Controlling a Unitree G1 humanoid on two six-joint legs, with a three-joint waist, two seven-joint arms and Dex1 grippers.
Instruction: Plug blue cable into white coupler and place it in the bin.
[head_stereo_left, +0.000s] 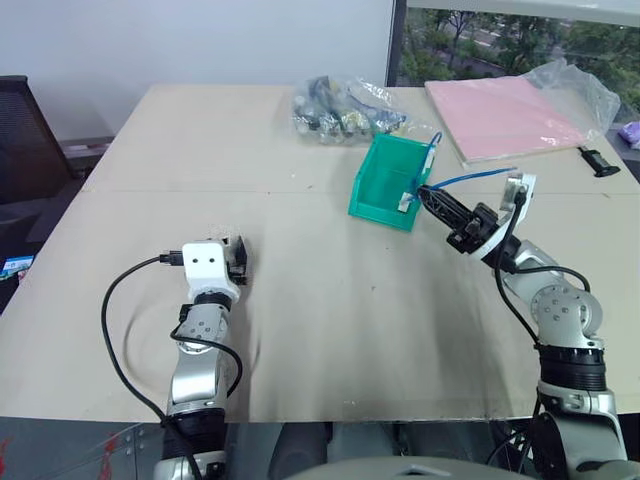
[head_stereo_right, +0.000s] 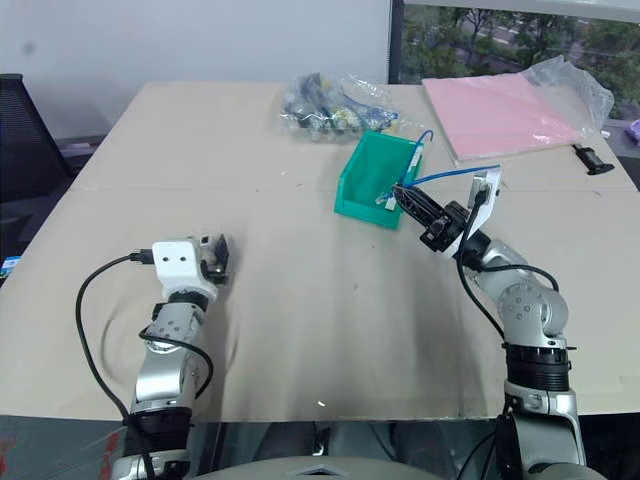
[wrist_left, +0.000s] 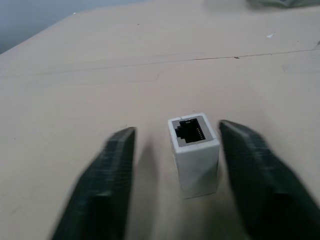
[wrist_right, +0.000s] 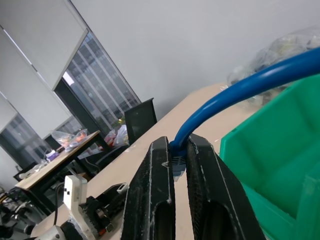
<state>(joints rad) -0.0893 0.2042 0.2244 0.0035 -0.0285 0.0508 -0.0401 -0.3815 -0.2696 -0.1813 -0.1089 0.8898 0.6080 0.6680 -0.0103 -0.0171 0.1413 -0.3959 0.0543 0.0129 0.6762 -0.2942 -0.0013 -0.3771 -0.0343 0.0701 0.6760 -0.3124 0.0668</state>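
1. Left claw: spread, one finger on each side of the white coupler, neither pad touching it; released, grasping nothing.
2. White coupler: standing free on the bare table, dark socket facing up toward the wrist camera; well apart from the bin.
3. Right claw: clenched on the blue cable close to its plug end, raised above the table just beside the bin's front wall.
4. Blue cable: arching from the right claw's tips back over the claw, a further loop showing at the bin's far corner in the head views.
5. Progress, as judged: cable in hand, coupler not yet gripped, plug not yet in socket, this pair not yet in the bin. Left to do: closing on the coupler, bringing plug and socket together, dropping the pair into the bin.
6. Left wrist view: socket contacts and the gap at each finger; in the head views the coupler hidden behind the left wrist housing.
7. Right wrist view: cable pinched between the two black fingers, clear plug showing between their tips; head views giving instead the spacing of both arms, the bag of mixed cables and the pink pad at the table's far side.
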